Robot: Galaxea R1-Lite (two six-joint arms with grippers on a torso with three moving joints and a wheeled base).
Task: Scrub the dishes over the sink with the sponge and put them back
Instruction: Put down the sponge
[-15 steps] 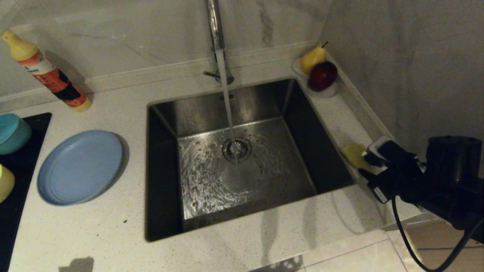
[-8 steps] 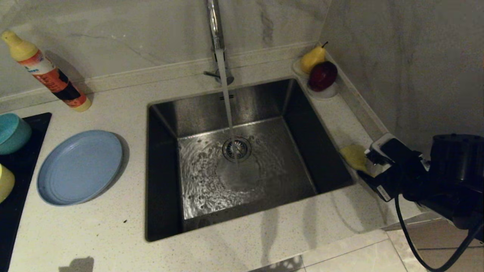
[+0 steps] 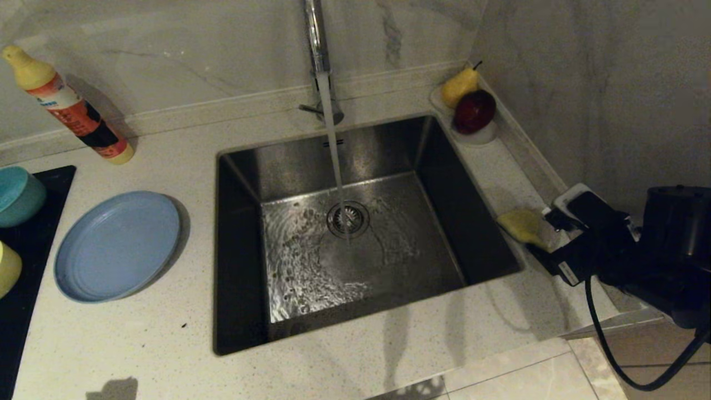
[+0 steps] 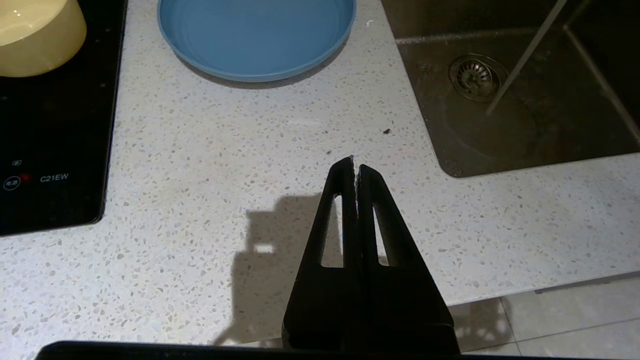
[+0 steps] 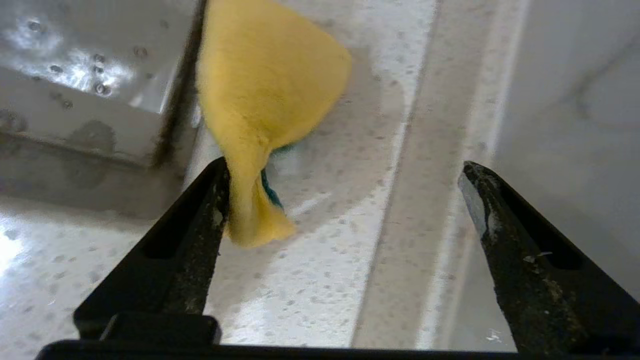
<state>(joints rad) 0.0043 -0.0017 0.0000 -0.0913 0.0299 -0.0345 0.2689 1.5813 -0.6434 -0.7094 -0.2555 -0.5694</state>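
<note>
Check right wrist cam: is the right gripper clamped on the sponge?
No, the right gripper is wide open; the sponge only leans against one finger.

— Any writing you can make out?

— Only one piece reads clearly: "C21EW", printed in pale letters on the black cooktop [image 4: 50, 125], well off to one side of the closed jaws of the left gripper [image 4: 355, 167]. Just beside it sit a small round symbol and a red dot.

— And the bottle?

— The orange bottle [image 3: 72, 111] by the wall carries a label with print, but it is too small to read.
</note>
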